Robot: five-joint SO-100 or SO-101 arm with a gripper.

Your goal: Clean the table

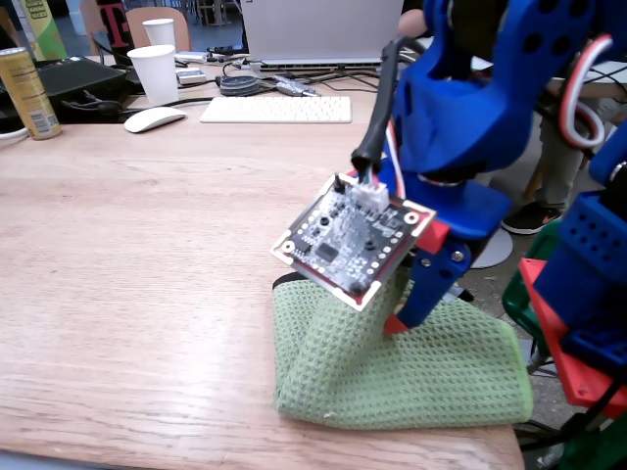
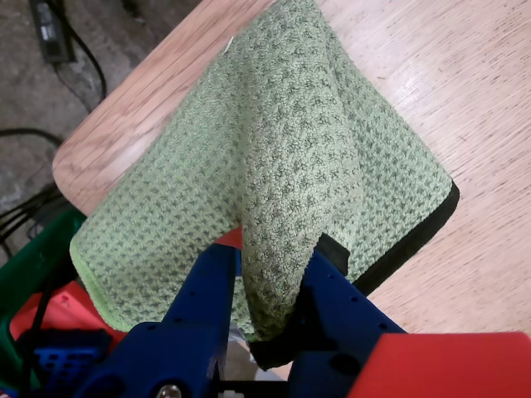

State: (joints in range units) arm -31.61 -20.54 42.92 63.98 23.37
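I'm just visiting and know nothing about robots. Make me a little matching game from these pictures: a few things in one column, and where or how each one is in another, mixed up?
Things:
1. green cloth
2. yellow can
3. paper cup
4. claw

Descriptions:
A. white, standing upright near the computer mouse
B. blue, closed on a fold of fabric
C. lying at the table corner, partly pulled up
D. at the far left edge of the fixed view

Pairs: 1-C, 2-D, 3-A, 4-B
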